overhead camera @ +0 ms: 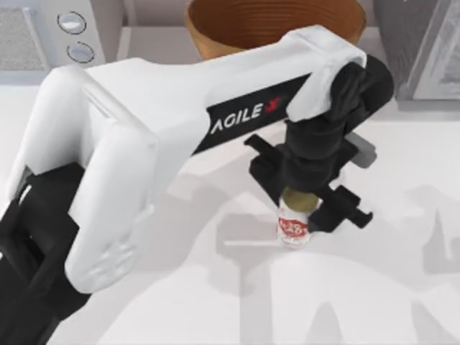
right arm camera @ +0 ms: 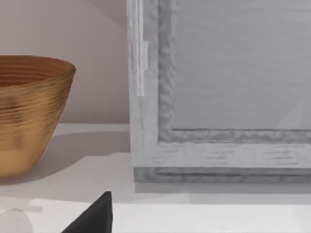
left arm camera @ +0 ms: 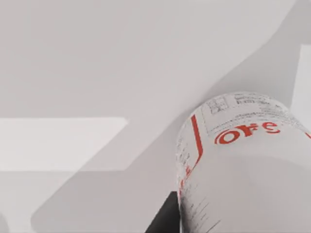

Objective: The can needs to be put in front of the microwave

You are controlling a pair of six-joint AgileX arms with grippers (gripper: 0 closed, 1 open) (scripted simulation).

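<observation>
The can [overhead camera: 293, 228], white with red print and a dull gold lid, is upright a little right of the table's middle. My left gripper [overhead camera: 302, 195] comes down from above and is shut on its top. In the left wrist view the can [left arm camera: 243, 165] looms close, with one black fingertip [left arm camera: 165, 218] against its side. Whether the can rests on the table or hangs just above it is unclear. The microwave [overhead camera: 43, 32], light grey with two round knobs, stands at the far left, well away from the can. A black fingertip [right arm camera: 97, 216] of my open right gripper shows in the right wrist view.
A brown ribbed bowl [overhead camera: 273, 25] stands at the back centre, just behind my left arm; it is also in the right wrist view [right arm camera: 29, 111]. A darker grey speckled box [overhead camera: 424, 50] fills the far right corner. Bare white table lies between the can and the microwave.
</observation>
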